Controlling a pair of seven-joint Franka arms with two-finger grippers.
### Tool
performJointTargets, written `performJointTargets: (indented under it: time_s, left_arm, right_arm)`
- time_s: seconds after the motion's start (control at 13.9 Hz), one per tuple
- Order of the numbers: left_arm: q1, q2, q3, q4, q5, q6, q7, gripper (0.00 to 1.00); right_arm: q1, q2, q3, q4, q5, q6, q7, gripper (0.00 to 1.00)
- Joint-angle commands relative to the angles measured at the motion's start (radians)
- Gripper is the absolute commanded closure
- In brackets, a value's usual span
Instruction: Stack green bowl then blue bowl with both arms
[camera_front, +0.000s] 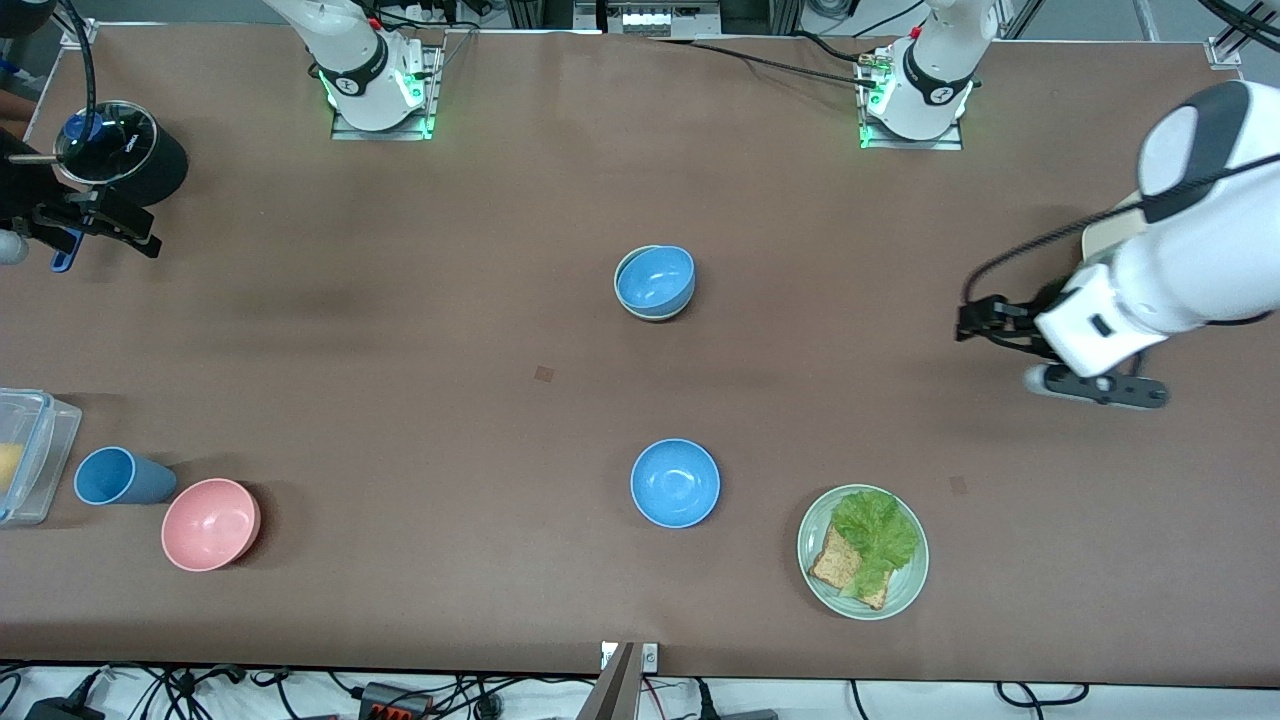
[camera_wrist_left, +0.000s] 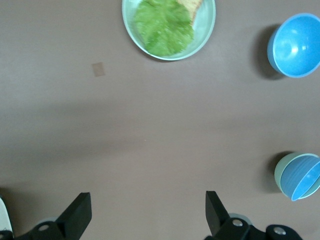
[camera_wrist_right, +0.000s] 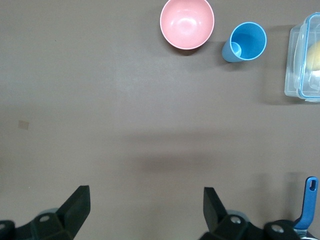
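Note:
The green bowl (camera_front: 618, 283) stands at the middle of the table with a blue bowl (camera_front: 655, 278) tilted inside it; only the green rim shows. Both show in the left wrist view, the green bowl (camera_wrist_left: 278, 172) holding the blue bowl (camera_wrist_left: 301, 177). A second blue bowl (camera_front: 675, 483) stands alone, nearer the front camera, and shows in the left wrist view (camera_wrist_left: 295, 45). My left gripper (camera_front: 975, 322) is open and empty over bare table toward the left arm's end, also seen in its wrist view (camera_wrist_left: 146, 200). My right gripper (camera_front: 95, 220) is open and empty at the right arm's end, also seen in its wrist view (camera_wrist_right: 145, 192).
A pale-green plate (camera_front: 912, 580) with toast and lettuce lies beside the lone blue bowl. A pink bowl (camera_front: 210, 523), a blue cup (camera_front: 118, 476) and a clear container (camera_front: 35, 455) stand at the right arm's end. A black pot with a glass lid (camera_front: 125, 150) stands by the right gripper.

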Motion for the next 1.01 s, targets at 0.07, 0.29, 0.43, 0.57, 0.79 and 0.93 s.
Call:
performJointTargets:
  time_s: [0.07, 0.29, 0.43, 0.57, 0.79, 0.93]
  left_arm:
    - [-0.09, -0.141, 0.223, -0.025, -0.081, 0.032, 0.024, 0.0]
    - [-0.207, -0.261, 0.432, -0.048, -0.079, -0.027, 0.035, 0.0]
    - [-0.294, -0.279, 0.541, -0.066, -0.088, -0.111, 0.07, 0.0]
    - [-0.321, -0.333, 0.551, -0.167, -0.087, -0.101, 0.093, 0.0]
    - [-0.368, -0.377, 0.557, -0.227, -0.085, -0.003, 0.092, 0.0]
    - [-0.381, -0.38, 0.575, -0.243, -0.085, -0.015, 0.092, 0.0]
  right_arm:
    - [0.01, -0.022, -0.01, -0.019, -0.011, 0.01, -0.015, 0.0]
    - [0.01, -0.022, -0.01, -0.019, -0.011, 0.011, -0.017, 0.0]
    - [0.01, -0.022, -0.01, -0.019, -0.011, 0.011, -0.015, 0.0]
    - [0.01, -0.022, -0.01, -0.019, -0.011, 0.011, -0.015, 0.0]
    - [0.01, -0.022, -0.01, -0.019, -0.011, 0.013, -0.015, 0.0]
    - [0.01, -0.022, -0.011, -0.019, -0.011, 0.013, -0.015, 0.0]
